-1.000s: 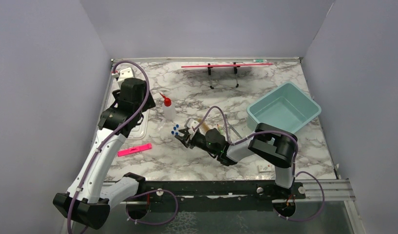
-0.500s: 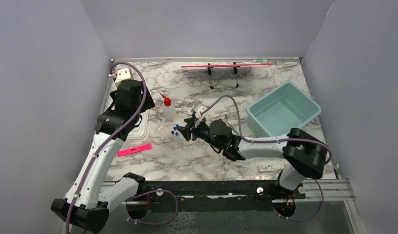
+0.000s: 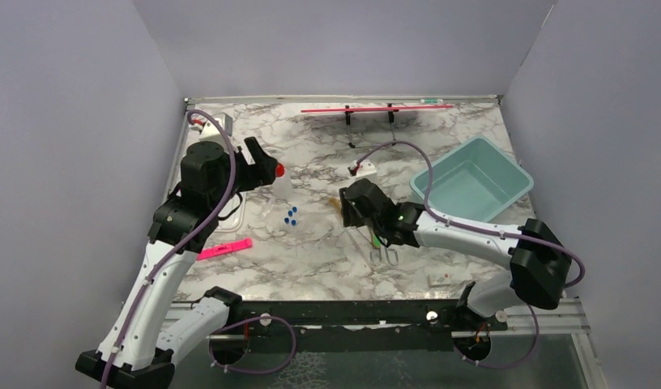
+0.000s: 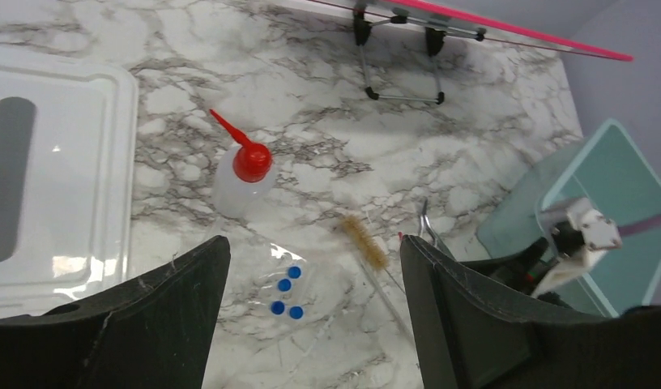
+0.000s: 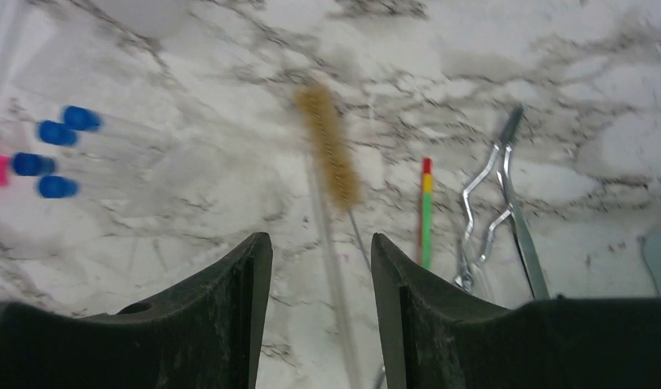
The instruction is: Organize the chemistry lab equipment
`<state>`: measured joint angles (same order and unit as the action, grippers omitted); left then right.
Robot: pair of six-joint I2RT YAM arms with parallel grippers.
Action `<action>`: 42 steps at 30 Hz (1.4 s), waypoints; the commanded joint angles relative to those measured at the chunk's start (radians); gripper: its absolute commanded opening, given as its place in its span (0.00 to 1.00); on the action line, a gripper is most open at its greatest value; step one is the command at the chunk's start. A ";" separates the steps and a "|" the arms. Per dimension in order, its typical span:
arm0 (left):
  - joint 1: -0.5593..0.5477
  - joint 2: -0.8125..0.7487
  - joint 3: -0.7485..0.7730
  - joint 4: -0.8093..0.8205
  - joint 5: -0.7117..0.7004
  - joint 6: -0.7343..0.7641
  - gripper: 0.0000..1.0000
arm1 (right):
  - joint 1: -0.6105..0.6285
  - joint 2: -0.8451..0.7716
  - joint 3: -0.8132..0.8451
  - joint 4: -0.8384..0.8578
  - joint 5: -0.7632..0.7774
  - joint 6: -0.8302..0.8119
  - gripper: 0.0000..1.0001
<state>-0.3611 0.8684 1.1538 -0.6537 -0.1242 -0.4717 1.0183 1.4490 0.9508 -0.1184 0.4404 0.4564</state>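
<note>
The clear squeeze bottle [image 3: 279, 181] with its red nozzle [image 4: 245, 159] stands upright left of centre. My left gripper [image 3: 259, 164] hovers just left of it, open and empty [image 4: 313, 247]. Several blue-capped tubes [image 3: 292, 216] [image 4: 285, 293] [image 5: 56, 152] lie loose in front of the bottle. The tan brush [image 5: 329, 146] [image 4: 366, 243] lies on the marble beside a thin clear rod [image 5: 331, 263], a green-handled tool [image 5: 425, 223] [image 3: 376, 239] and metal forceps [image 5: 493, 211] [image 3: 384, 255]. My right gripper [image 3: 349, 207] hangs open above the brush's stem [image 5: 319, 239], holding nothing.
A teal bin [image 3: 505, 174] sits at the right. A long red rod on a black stand [image 3: 376, 109] runs along the back wall. A white tray [image 4: 60, 267] lies at the left edge, and a flat pink strip [image 3: 223, 249] lies near the front left.
My right gripper opened and drew back from the blue-capped tubes to the right over the brush. My left gripper swung right, toward the squeeze bottle.
</note>
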 commanded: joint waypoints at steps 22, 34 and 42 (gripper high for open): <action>-0.002 0.072 0.043 0.065 -0.424 -0.175 0.80 | -0.097 0.511 0.626 -0.187 -0.291 -0.147 0.75; -0.002 0.053 0.119 0.065 -0.499 0.017 0.85 | -0.063 0.776 0.969 -0.214 -0.288 -0.215 0.85; -0.002 0.041 0.090 0.101 -0.509 0.059 0.87 | -0.063 0.898 1.096 -0.211 -0.274 -0.278 0.79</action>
<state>-0.3622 0.9199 1.2476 -0.5800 -0.6033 -0.4629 0.9546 2.2948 1.9800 -0.3084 0.1623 0.2264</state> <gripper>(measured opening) 0.864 0.824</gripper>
